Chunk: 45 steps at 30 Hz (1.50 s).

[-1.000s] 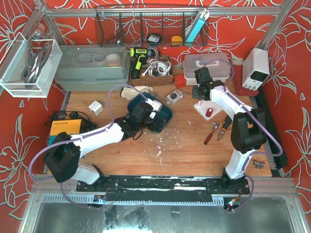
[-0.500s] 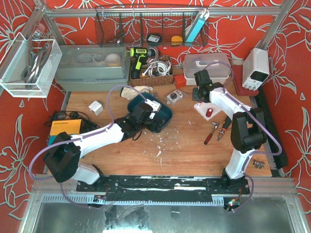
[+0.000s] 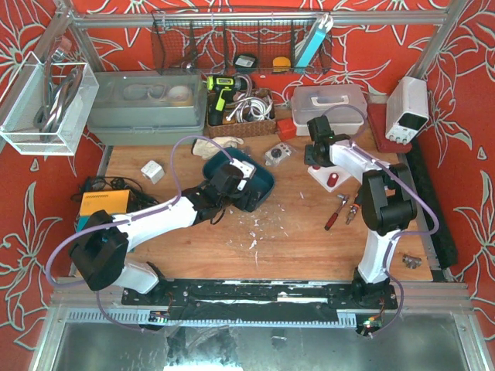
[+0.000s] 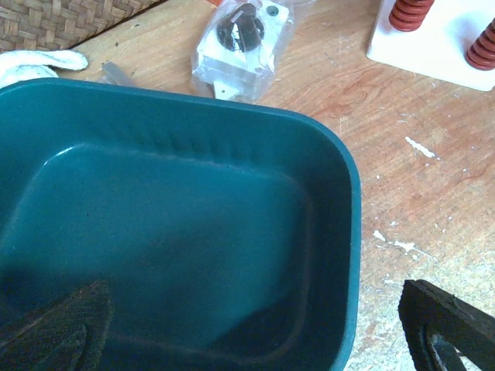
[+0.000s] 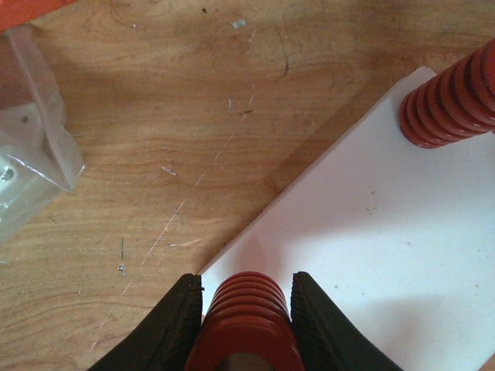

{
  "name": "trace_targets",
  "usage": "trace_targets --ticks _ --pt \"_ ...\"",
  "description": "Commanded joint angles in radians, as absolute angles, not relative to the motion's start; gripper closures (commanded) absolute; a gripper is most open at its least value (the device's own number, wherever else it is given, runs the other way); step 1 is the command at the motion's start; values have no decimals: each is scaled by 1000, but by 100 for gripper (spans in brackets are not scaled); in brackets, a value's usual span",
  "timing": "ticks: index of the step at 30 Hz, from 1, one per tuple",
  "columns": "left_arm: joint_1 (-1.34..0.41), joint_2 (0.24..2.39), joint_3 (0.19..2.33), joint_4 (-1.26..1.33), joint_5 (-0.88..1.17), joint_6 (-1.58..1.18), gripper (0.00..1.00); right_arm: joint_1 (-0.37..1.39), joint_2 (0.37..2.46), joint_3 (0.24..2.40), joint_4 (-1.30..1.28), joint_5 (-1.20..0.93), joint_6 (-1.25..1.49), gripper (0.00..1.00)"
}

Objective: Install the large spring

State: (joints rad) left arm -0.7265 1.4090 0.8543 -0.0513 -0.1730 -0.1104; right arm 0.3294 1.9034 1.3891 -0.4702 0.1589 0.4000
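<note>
- Two arms work on one wooden table (image 3: 294, 239), whose grain is scratched and flecked with white crumbs.
- The right gripper (image 5: 247, 290) has its two black fingers (image 5: 172, 332) drawn in close on either side of a red coil spring (image 5: 246, 340), pressing its ribbed flanks.
- That spring is seen end-on, hanging over the near corner of a flat white plate (image 5: 371, 255). Whether it touches the plate cannot be told.
- Two red springs show in the right wrist view. The second red spring (image 5: 452, 97) stands on the plate's far corner, well apart from the gripped one.
- One crinkled clear plastic bag (image 5: 31, 170) with a white part inside lies on the wood to the left of the plate, not touching it.
- The left gripper (image 4: 247, 332) is spread to its widest and holds nothing. One dark finger is above a smooth, round-cornered teal plastic tray (image 4: 340, 178) and the other above the wood beside it.
- Beyond the tray's far rim lie a bagged white block with a black knob (image 4: 244, 39), one white cloth (image 4: 39, 66) and the edge of a woven wicker basket (image 4: 69, 19).
- From above, a red-handled screwdriver (image 3: 334, 215) and a pair of pliers (image 3: 356, 209) lie near the right arm, on the near side of the plate.
</note>
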Motion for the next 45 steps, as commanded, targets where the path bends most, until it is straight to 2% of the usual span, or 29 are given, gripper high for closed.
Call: trace_targets --ticks 1,4,11,13,20,24,26,29,31,33,35,39,43,45 --pt "-729 1391 860 -64 -193 -124 0 324 1881 1386 -456 149 397 59" --pt "-729 1393 873 -70 -194 -131 0 325 1839 1392 -484 144 383 40" --pt "-729 1360 925 -78 -219 -169 0 321 1614 1339 -585 143 337 17" --pt "-729 1327 941 -74 -233 -194 0 321 1514 1300 -595 140 316 3" --pt "-729 1179 973 -63 -351 -268 0 322 1095 1067 -606 152 325 1" --pt "-729 1084 891 22 -445 -323 0 321 822 823 -435 204 255 1" --pt "-728 1038 799 151 -442 -227 0 321 681 650 -227 272 249 1" --pt "-729 999 629 334 -326 47 0 321 504 461 -63 373 170 1" --pt "-727 967 531 406 -405 82 0 321 427 399 -36 453 94 1" --pt "-697 980 491 442 -591 -23 0 321 405 358 -43 505 5 1" --pt "-643 1017 480 416 -681 -112 0 321 413 324 -49 547 -22 1" --pt "-549 1055 427 511 -512 41 0 319 432 220 59 574 -37 1" --pt "-453 1107 389 529 -551 -25 0 278 547 153 294 556 7 1" --pt "-413 1134 358 608 -490 18 0 257 653 170 330 546 18 1"
